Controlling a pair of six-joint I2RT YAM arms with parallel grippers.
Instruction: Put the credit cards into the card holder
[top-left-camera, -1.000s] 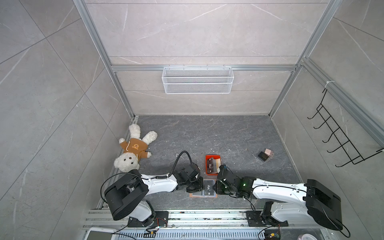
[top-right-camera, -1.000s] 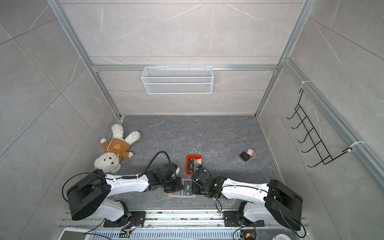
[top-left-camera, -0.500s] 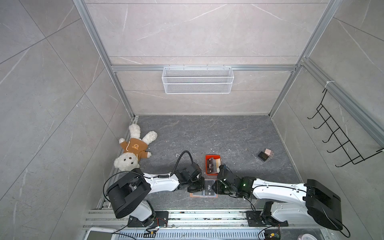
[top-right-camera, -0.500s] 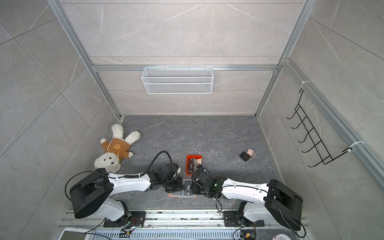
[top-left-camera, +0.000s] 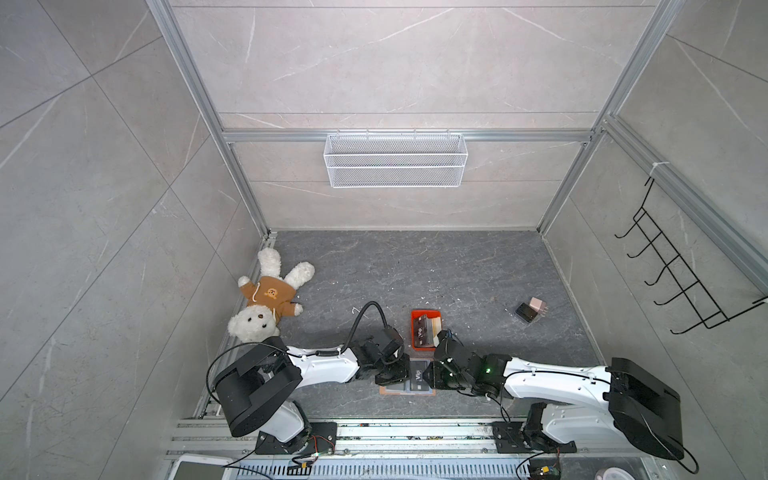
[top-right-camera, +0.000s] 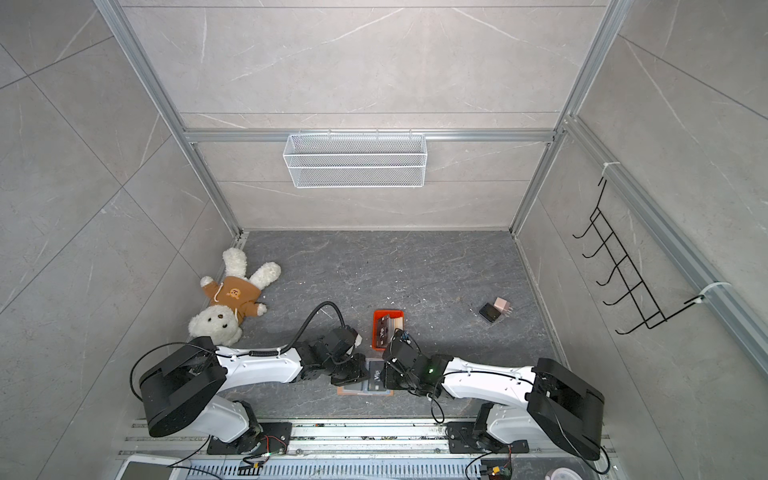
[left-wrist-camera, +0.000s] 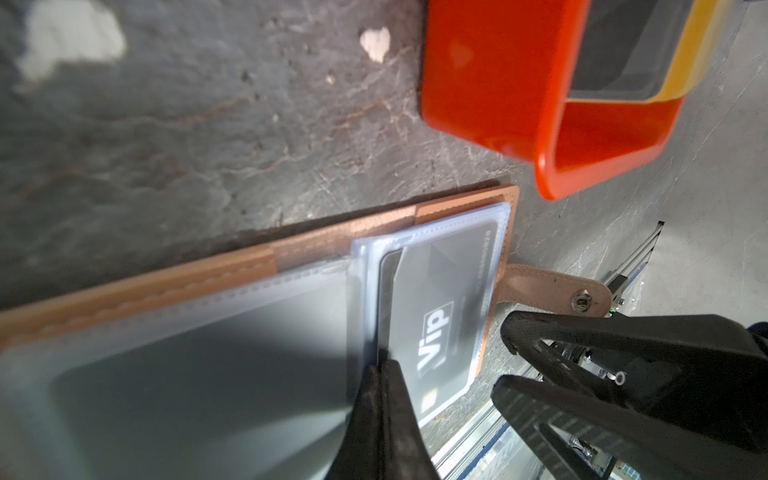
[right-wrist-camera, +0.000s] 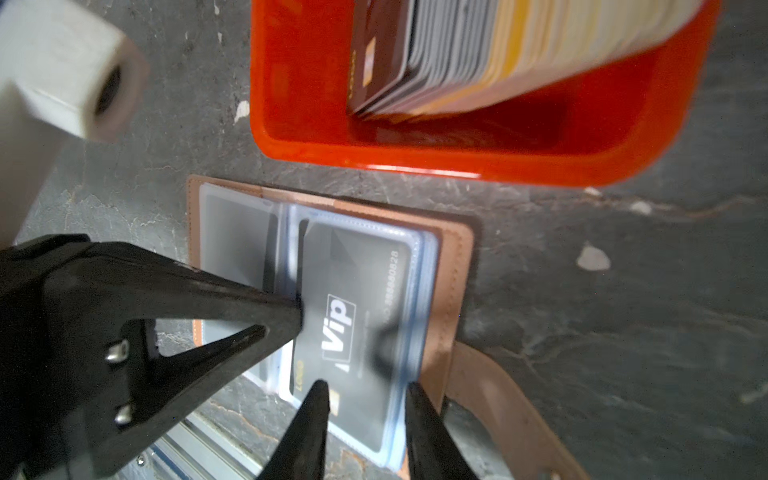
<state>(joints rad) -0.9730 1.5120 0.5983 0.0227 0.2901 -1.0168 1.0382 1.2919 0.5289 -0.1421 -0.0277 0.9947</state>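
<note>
Since a second ago my right end effector (right-wrist-camera: 365, 392) has parted, empty, at the near end of the credit card (right-wrist-camera: 361, 270) sleeved in the card holder (right-wrist-camera: 455, 266), long axis toward the tray (right-wrist-camera: 415, 162); left end effector (left-wrist-camera: 380, 374) shut at the sleeve mouth.

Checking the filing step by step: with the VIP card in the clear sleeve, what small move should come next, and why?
Probably lift the right pincer away toward the cards in the orange tray. Its jaws stand apart, gripping nothing, the VIP card looks seated in the sleeve, and the left pincer is shut at the sleeve's edge.
</note>
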